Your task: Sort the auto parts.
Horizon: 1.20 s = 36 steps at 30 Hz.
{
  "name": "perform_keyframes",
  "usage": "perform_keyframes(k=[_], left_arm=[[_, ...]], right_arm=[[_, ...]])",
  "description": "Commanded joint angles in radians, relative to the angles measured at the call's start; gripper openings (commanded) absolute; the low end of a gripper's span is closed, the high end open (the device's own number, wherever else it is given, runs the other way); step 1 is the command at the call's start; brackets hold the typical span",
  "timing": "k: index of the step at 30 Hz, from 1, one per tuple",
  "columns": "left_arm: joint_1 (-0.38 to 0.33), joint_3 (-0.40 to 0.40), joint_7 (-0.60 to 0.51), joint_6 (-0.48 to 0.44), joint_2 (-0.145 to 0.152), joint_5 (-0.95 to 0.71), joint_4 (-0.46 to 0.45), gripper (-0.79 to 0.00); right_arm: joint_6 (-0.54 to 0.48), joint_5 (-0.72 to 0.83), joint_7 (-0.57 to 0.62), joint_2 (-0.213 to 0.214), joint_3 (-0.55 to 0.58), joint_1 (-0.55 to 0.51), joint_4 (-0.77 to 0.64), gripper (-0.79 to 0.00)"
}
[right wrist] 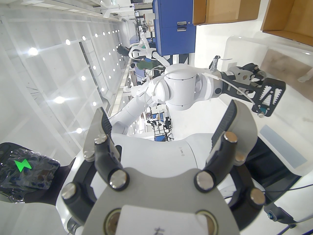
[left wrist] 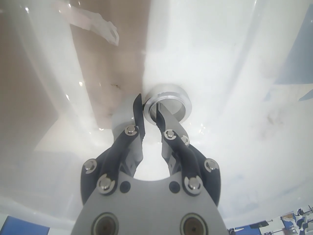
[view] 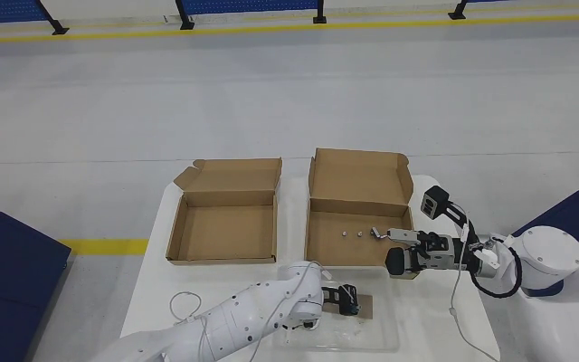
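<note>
Surface: We see a white table (view: 149, 299) with rounded corners. Two open cardboard boxes sit side by side on it, and a clear tray (view: 387, 342) lies at the near edge.
Boxes: The left box (view: 222, 235) and the right box (view: 330, 249) both have their lids folded back. Two small pale parts (view: 346, 233) lie on the right box's floor.
Task's thing: A metal ring (left wrist: 171, 94) stands in the tray, just beside a brown patch (left wrist: 110, 57). A translucent clip (left wrist: 97, 24) lies on that patch.
Left gripper (left wrist: 148, 103): It is down in the tray, closed to a narrow gap on the ring's wall, with one finger inside the ring and one outside.
Right gripper (right wrist: 166, 110): It hangs over the near right part of the right box, spread wide with nothing between its fingers.
Room: The floor (view: 289, 100) is pale and glossy, with yellow lines (view: 271, 30) across it. A blue cabinet (right wrist: 174, 23) stands beside the table.
</note>
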Motion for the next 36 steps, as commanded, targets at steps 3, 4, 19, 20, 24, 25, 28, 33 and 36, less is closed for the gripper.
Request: perform_keyframes(k=[3, 4, 19, 20, 24, 25, 28, 33, 36], left_arm=[[0.001, -0.001, 0.005, 0.006, -0.007, 0.004, 0.01, -0.785], [0.001, -0.001, 0.005, 0.009, -0.009, 0.006, 0.012, -0.785], [0.002, -0.09, -0.043, 0.016, 0.038, -0.015, -0.145, -0.785], [0.0, -0.094, -0.046, 0.019, 0.044, -0.011, -0.164, -0.785], [-0.001, -0.108, -0.031, 0.004, 0.061, -0.011, -0.224, -0.785], [-0.001, -0.108, -0.031, 0.004, 0.061, -0.011, -0.224, -0.785], [-0.001, -0.108, -0.031, 0.004, 0.061, -0.011, -0.224, -0.785], [0.008, -0.119, 0.006, 0.018, 0.063, -0.013, -0.218, -0.785], [0.031, -0.193, 0.118, 0.008, 0.086, -0.031, -0.208, -0.785]], right_arm=[[0.0, 0.0, 0.0, 0.0, 0.0, 0.0, 0.0, 0.0], [0.0, 0.0, 0.0, 0.0, 0.0, 0.0, 0.0, 0.0], [0.0, 0.0, 0.0, 0.0, 0.0, 0.0, 0.0, 0.0], [0.0, 0.0, 0.0, 0.0, 0.0, 0.0, 0.0, 0.0], [0.0, 0.0, 0.0, 0.0, 0.0, 0.0, 0.0, 0.0], [0.0, 0.0, 0.0, 0.0, 0.0, 0.0, 0.0, 0.0], [0.0, 0.0, 0.0, 0.0, 0.0, 0.0, 0.0, 0.0], [0.0, 0.0, 0.0, 0.0, 0.0, 0.0, 0.0, 0.0], [0.0, 0.0, 0.0, 0.0, 0.0, 0.0, 0.0, 0.0]])
